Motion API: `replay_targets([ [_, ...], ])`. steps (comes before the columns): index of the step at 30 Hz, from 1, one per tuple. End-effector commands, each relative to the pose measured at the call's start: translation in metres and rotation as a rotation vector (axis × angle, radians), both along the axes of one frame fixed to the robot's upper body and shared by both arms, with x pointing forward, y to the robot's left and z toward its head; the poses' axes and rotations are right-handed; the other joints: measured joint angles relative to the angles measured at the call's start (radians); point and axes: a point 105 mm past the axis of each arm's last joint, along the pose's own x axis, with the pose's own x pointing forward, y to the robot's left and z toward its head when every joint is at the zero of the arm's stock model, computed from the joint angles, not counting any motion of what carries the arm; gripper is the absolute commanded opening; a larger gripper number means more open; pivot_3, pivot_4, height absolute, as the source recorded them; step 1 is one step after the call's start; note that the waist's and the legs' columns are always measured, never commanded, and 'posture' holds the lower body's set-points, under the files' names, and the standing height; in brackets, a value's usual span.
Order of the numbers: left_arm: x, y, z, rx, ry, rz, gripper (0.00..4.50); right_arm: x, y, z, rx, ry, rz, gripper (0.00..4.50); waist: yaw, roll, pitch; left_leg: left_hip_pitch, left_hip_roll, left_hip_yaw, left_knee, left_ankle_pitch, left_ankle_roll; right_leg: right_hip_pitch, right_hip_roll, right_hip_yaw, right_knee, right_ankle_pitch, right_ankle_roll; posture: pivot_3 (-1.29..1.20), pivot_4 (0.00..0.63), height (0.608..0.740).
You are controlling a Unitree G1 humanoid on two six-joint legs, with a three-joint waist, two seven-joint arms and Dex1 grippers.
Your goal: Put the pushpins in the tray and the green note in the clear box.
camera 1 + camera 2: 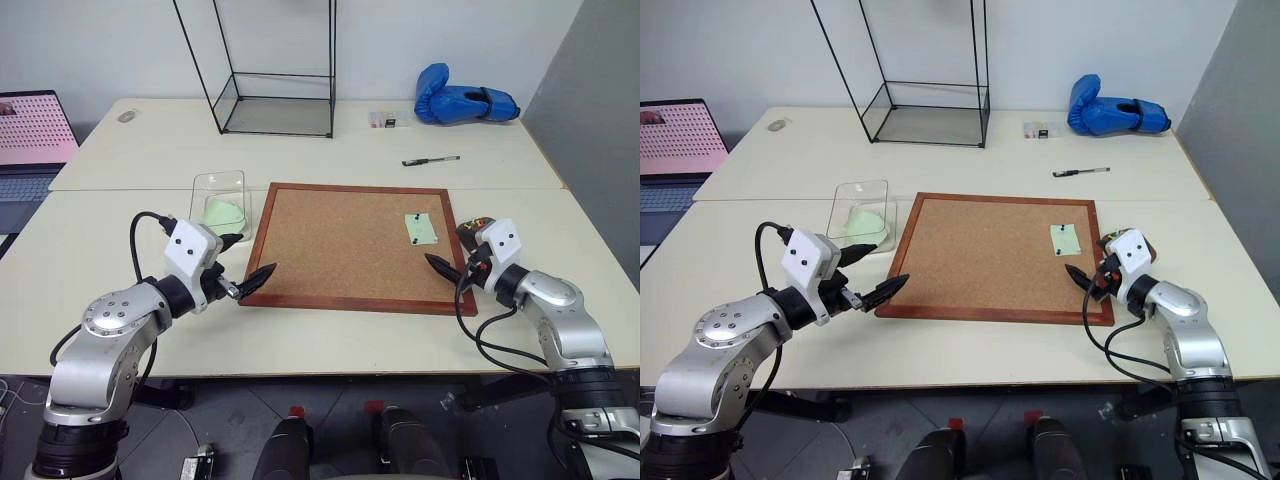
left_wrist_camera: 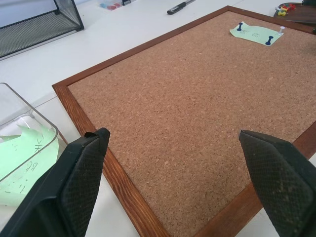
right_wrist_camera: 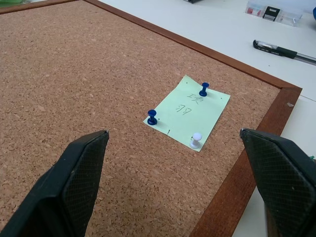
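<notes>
Pale green paper note [image 3: 188,119] sits pinned to the wood-framed corkboard [image 1: 340,245] by three pushpins [image 3: 152,117], so right gripper [image 1: 447,267] faces it, both grippers' jaws wide, empty.

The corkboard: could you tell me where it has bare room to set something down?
The corkboard is bare from its left frame to near the right side. Only the upper right corner is crowded, by the green note held under three pushpins.
</notes>
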Motion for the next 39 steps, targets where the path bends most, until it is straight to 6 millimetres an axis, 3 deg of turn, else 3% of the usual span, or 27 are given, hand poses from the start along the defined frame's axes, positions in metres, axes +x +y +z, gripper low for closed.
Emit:
replay_targets([
  [1, -0.005, -0.005, 0.013, 0.006, -0.051, -0.038, 4.43, 0.001, 0.003, 0.019, 0.001, -0.064, 0.016, 4.50, 0.000, 0.000, 0.000, 0.000, 0.000, 0.000, 0.000, 0.000, 0.000, 0.000, 0.000, 0.000, 0.000, 0.000, 0.000, 0.00, 0.150, 0.740],
  [13, -0.003, 0.000, 0.010, 0.015, -0.004, -0.032, 4.43, -0.002, 0.011, 0.013, 0.001, -0.047, 0.044, 4.50, 0.000, 0.000, 0.000, 0.000, 0.000, 0.000, 0.000, 0.000, 0.000, 0.000, 0.000, 0.000, 0.000, 0.000, 0.000, 0.00, 0.150, 0.740],
  [24, -0.001, -0.013, 0.017, -0.009, -0.031, -0.104, 4.43, -0.006, 0.016, 0.016, 0.003, -0.046, 0.070, 4.50, 0.000, 0.000, 0.000, 0.000, 0.000, 0.000, 0.000, 0.000, 0.000, 0.000, 0.000, 0.000, 0.000, 0.000, 0.000, 0.00, 0.150, 0.740],
  [31, 0.002, -0.049, 0.019, -0.037, -0.062, -0.244, 3.32, -0.011, 0.023, 0.020, 0.018, -0.050, 0.095, 4.50, 0.002, 0.000, 0.000, 0.000, 0.000, 0.000, 0.000, 0.000, 0.000, 0.000, 0.000, 0.000, 0.000, 0.000, 0.000, 0.00, 0.150, 0.740],
  [39, 0.029, -0.100, -0.001, -0.010, -0.016, -0.390, 1.70, -0.014, 0.030, 0.025, 0.072, -0.014, 0.100, 4.50, 0.001, 0.000, 0.000, 0.000, -0.001, 0.000, 0.001, 0.000, 0.000, 0.000, 0.000, 0.000, 0.000, 0.001, 0.001, 0.00, 0.150, 0.740],
])
